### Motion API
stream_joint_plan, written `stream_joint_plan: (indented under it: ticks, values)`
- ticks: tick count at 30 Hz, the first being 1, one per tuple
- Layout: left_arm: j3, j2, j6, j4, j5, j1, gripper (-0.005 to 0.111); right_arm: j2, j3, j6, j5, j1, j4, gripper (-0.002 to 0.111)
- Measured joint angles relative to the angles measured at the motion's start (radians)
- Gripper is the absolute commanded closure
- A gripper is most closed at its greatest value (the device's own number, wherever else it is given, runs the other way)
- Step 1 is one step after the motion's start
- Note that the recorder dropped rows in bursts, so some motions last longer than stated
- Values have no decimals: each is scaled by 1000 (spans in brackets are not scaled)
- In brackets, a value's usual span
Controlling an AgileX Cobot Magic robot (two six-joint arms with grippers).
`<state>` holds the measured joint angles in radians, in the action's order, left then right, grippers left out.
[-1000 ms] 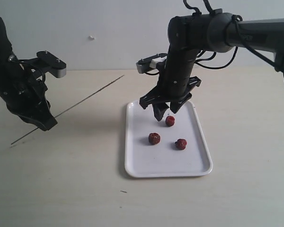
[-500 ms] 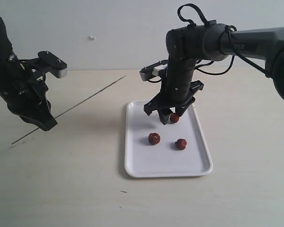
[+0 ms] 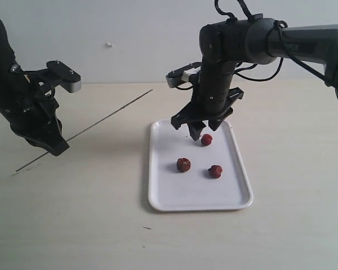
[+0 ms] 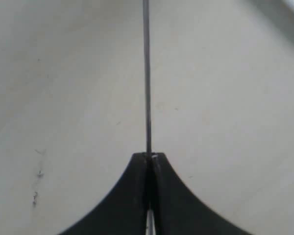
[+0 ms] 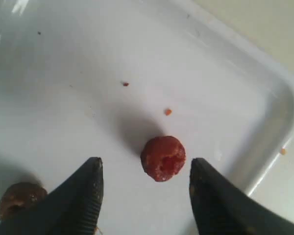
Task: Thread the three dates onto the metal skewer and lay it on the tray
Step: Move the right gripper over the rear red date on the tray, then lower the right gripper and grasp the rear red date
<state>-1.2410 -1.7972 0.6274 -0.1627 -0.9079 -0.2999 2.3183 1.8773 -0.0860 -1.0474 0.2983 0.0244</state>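
Three dates lie on the white tray (image 3: 158, 191): one (image 3: 206, 139) toward the far end, one (image 3: 183, 165) in the middle and one (image 3: 215, 171) to its right. My right gripper (image 3: 201, 134) hovers open over the far date (image 5: 162, 158), which sits just ahead of the gap between the fingertips, apart from both. A second date (image 5: 17, 198) shows beside one finger. At the left, my left gripper (image 3: 55, 147) is shut on the metal skewer (image 3: 107, 117), which slants up and away toward the tray; the rod (image 4: 146, 73) runs straight out of the shut jaws.
The tray (image 5: 264, 63) has small red crumbs on its floor and its rounded corner lies close to the right gripper. A beige tabletop (image 3: 73, 225) surrounds it, with a white wall behind.
The right gripper dipped toward the far date, then rose slightly and stands over it, still open. The far date has shifted a little to the right. The left gripper and skewer barely moved.
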Motion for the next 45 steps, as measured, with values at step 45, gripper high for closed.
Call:
stream_joint_plan:
  ticks: [45]
  values:
    - [0,0,23,-29,13,0,107,80,2,-99,50,-70,-142,63]
